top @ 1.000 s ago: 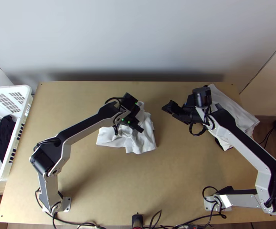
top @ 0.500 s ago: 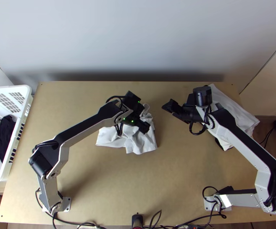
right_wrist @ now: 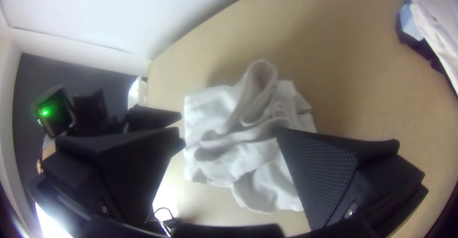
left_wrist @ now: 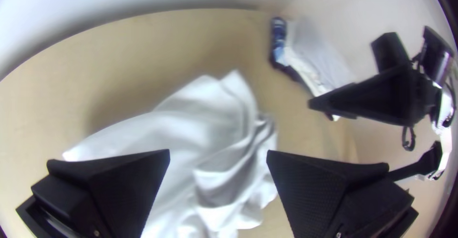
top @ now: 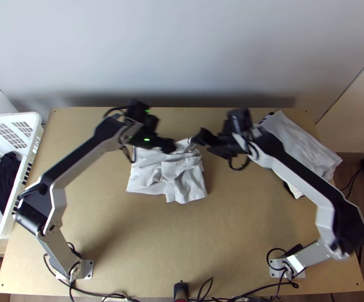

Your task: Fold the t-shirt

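The white t-shirt point(top: 169, 173) lies bunched and wrinkled at the middle of the table, with a raised fold at its far right part. My left gripper point(top: 164, 145) is over the shirt's far left part in the top view. In the left wrist view my left gripper point(left_wrist: 218, 159) stands open, the shirt point(left_wrist: 205, 123) visible between and beyond its fingers. My right gripper point(top: 202, 138) is beside the raised fold at the shirt's far right. In the right wrist view my right gripper point(right_wrist: 229, 138) is open too, with the shirt point(right_wrist: 248, 142) in view between its fingers.
A stack of folded cloths point(top: 302, 146) lies at the table's far right. At the left edge stands a white basket point(top: 33, 123) with dark cloth point(top: 5, 178) inside. Both grippers are close to each other over the table's far middle.
My left gripper has moved away from the shirt's right part, to the left and toward the far edge. My right gripper has come left to the shirt. The shirt lies about as before.
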